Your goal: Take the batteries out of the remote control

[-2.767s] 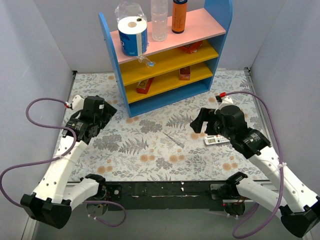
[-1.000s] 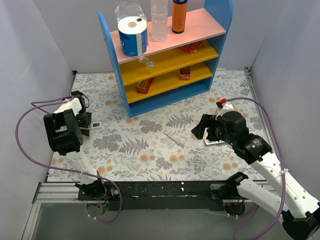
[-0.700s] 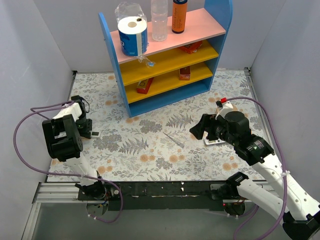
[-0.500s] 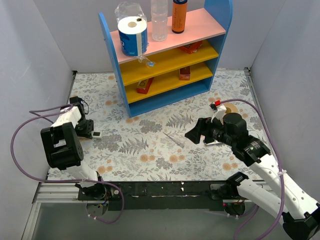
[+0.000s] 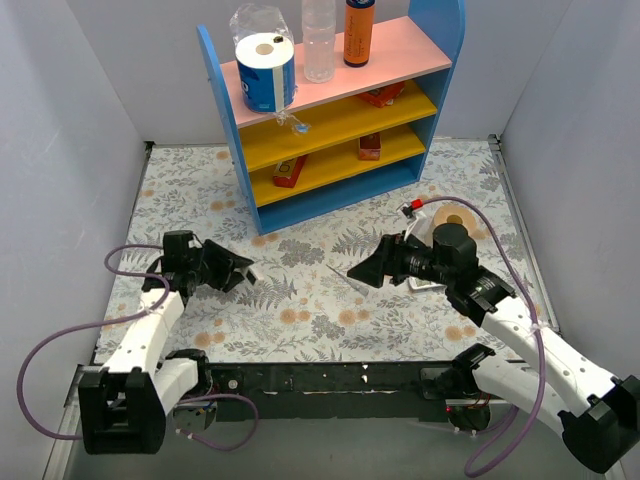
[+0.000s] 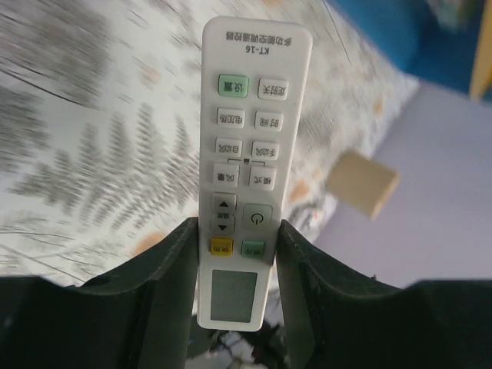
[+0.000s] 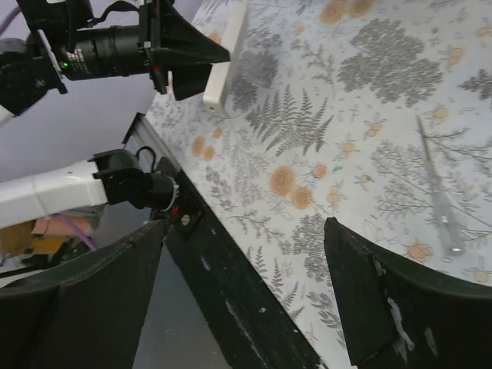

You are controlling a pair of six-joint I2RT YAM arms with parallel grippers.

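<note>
Floral-print table [image 5: 300,320] in a grey-walled booth, with a blue shelf unit of pink and yellow boards [image 5: 330,110] at the far side. In the left pincer [image 5: 236,272], a slim white plastic remote control [image 6: 250,154], clamped by its display end between the 2 black fingers [image 6: 173,292], lifted off the table, button face toward the wrist camera. Across from it, the right pincer [image 5: 365,270]: spread wide, holding nothing, hovering over the table and aimed at the remote, well apart from it. Near that pincer, flat on the table, a thin grey pen-like stick [image 7: 438,192]. No sign of the 2 batteries anywhere; most likely inside the remote, behind a back cover turned away from every view.

Judged step: presenting the remote for a handover, with nothing unloaded yet. Next, probably: close the gap between the arms, turn the remote's back toward the free pincer, then close the right pincer on the remote and let go with the left. Calls for a steady clamp on the left until the right has hold.
</note>
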